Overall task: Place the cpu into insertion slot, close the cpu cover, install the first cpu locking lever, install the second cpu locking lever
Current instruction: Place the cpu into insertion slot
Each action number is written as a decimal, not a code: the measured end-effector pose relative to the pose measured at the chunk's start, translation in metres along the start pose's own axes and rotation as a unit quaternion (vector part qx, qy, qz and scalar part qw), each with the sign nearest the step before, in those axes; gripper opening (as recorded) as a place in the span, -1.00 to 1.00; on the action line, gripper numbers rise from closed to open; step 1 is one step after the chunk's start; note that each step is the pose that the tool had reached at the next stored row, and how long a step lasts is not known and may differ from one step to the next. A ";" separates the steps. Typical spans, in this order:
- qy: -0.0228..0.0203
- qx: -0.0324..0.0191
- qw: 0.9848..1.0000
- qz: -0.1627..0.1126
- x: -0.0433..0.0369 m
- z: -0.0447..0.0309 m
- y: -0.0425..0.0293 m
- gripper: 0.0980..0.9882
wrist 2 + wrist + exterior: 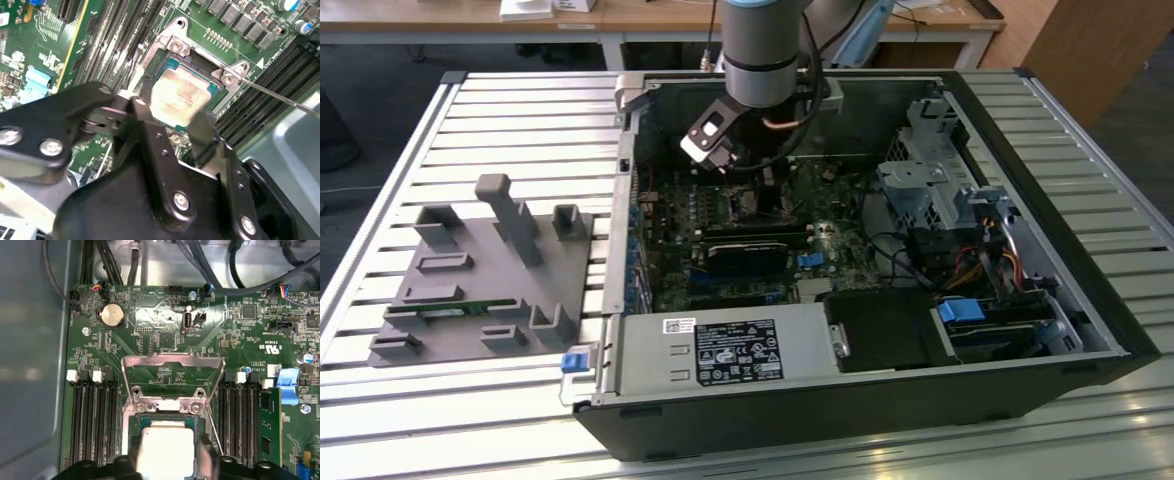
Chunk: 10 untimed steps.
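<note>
Black gripper (172, 114) housing sits closest in the second wrist view, with its two fingers (145, 117) reaching down to the green board (45, 30). The fingers are at a wide spread, not yet closed on two opposite edges of the cpu (182, 92). The cpu lies flat in the slot (200, 59), pale metal top up, with a thin teal border showing along one side. Two silvery screw tabs sit at the slot's corners. From one tab a thin wire lever (280, 97) runs out across the long black memory sockets (270, 60), and more such sockets (115, 30) lie on the slot's other side.

In the first wrist view the cpu (165, 440) shows as a bright square between the two dark fingers (205, 455), again seated in the slot. The cover (172, 362) stands raised on its hinge just beyond the cpu, and the board's green surface is visible through its window. A lever (215, 432) slants up beside the slot, clear of the cover. Farther off on the board are a round coin cell (111, 316) and a blue clip (286, 385).

In the exterior view the arm (761, 40) comes down into an open computer case (1107, 340) that lies on a slatted table (520, 110), its lower end over the board's far half. A labelled power supply (720, 350) fills the case's near edge. On the exterior view's left, a grey fixture (480, 280) rests on the table, well apart from the arm.
</note>
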State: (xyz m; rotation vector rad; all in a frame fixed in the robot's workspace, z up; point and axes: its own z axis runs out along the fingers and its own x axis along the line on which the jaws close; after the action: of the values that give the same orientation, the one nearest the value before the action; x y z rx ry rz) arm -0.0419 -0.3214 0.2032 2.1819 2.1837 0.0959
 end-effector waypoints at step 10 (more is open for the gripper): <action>0.000 0.011 1.000 0.000 -0.0002 -0.0020 0.0047 -0.81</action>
State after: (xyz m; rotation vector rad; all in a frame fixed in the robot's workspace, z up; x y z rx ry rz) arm -0.0374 -0.3215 0.2056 2.1935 2.1953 0.0714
